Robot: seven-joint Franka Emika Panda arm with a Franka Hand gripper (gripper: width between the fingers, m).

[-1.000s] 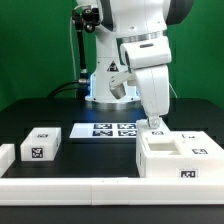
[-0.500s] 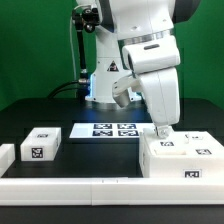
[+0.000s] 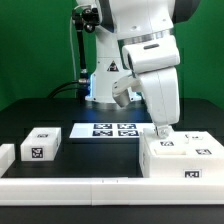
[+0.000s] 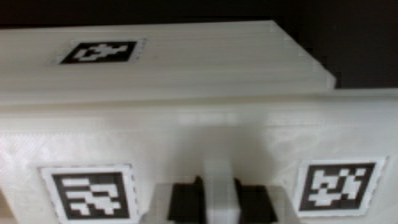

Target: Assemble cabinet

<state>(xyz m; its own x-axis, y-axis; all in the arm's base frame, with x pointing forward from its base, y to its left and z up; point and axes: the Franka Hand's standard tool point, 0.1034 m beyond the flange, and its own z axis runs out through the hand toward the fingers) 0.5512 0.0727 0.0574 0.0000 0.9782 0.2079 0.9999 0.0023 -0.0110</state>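
Observation:
The cabinet (image 3: 183, 160) is a white boxy block with black-and-white tags at the exterior view's right front. My gripper (image 3: 163, 131) reaches straight down and its tips touch the cabinet's top near the back left corner. In the wrist view the cabinet (image 4: 196, 110) fills the frame, with a tag on each side of my gripper (image 4: 215, 203). The two dark fingers stand almost together, with only a thin pale strip between them. They hold that strip.
A small white tagged box (image 3: 41, 145) sits at the exterior view's left, with another white piece (image 3: 5, 155) at the far left edge. The marker board (image 3: 108, 130) lies behind the middle. A low white border rail (image 3: 70, 187) runs along the front.
Since one second ago my gripper has moved toward the exterior view's right along the cabinet's top, which now looks flatter with two tags showing. Nothing has moved in the last half second.

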